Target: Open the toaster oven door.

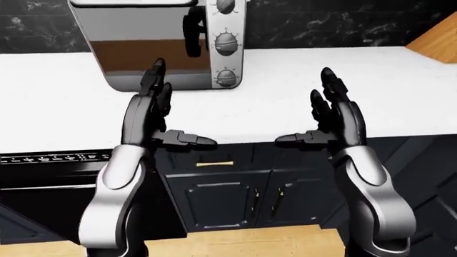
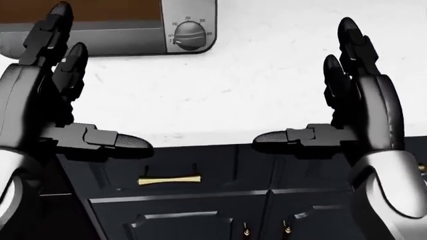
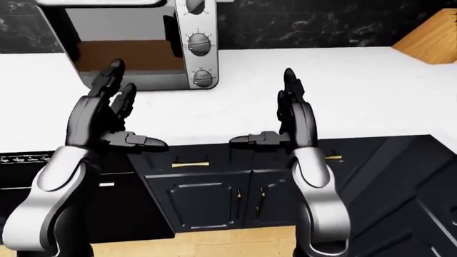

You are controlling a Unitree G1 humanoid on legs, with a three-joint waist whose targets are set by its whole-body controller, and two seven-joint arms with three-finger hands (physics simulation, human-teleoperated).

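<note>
A silver toaster oven stands on the white counter at the top left of the left-eye view. Its glass door is shut, and several knobs run down its right side. My left hand is open, its fingers pointing up just below the door's lower edge, apart from it. My right hand is open and empty over the counter, right of the oven. In the head view only the oven's lower part shows.
Dark cabinets with a brass drawer handle run under the counter. A black appliance with a control panel is at lower left. A wooden object sits at the counter's top right. A black marbled wall runs behind.
</note>
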